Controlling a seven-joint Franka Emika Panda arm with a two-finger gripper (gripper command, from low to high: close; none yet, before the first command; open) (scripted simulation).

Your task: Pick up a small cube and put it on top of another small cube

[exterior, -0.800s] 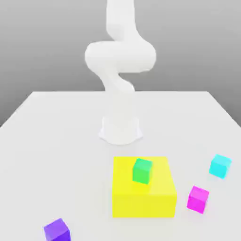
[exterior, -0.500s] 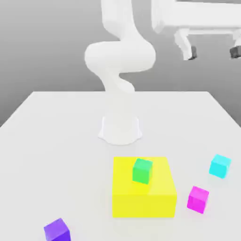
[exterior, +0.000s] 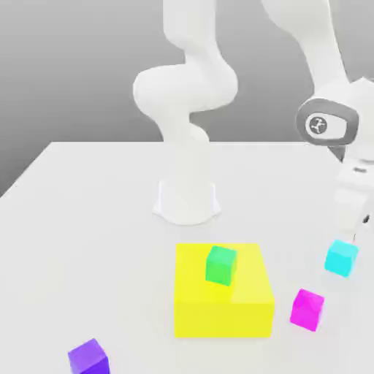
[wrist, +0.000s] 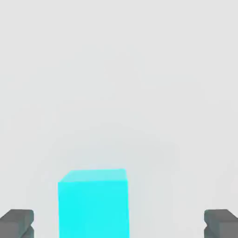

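White tabletop (exterior: 95,190) under a flat grey backdrop served as the work surface. Landmark: the large yellow block (exterior: 223,292), in front of the arm's white base (exterior: 187,199).

Change noted: under a second earlier the white arm's gripper (exterior: 356,219) was out of sight, then high toward the exterior view's right; it had now dropped to just above the small plain cyan cube (exterior: 341,257). Judgement: approach phase nearly complete, grasp not yet made.

Tool state: dark grey fingertips (wrist: 16,222) stood wide apart in the hand view, one to each side of the cyan cube (wrist: 93,202), touching nothing. Whether they had reached the cube's level could not be settled from these views, probably slightly above.

Cyan cube sat on the table, well to the exterior view's right of the yellow block, beyond the small magenta cube (exterior: 307,309). A small green cube (exterior: 220,264) rested on top of the yellow block; a small purple cube (exterior: 88,357) lay off its near left corner.

Containers: none; nothing was enclosed.
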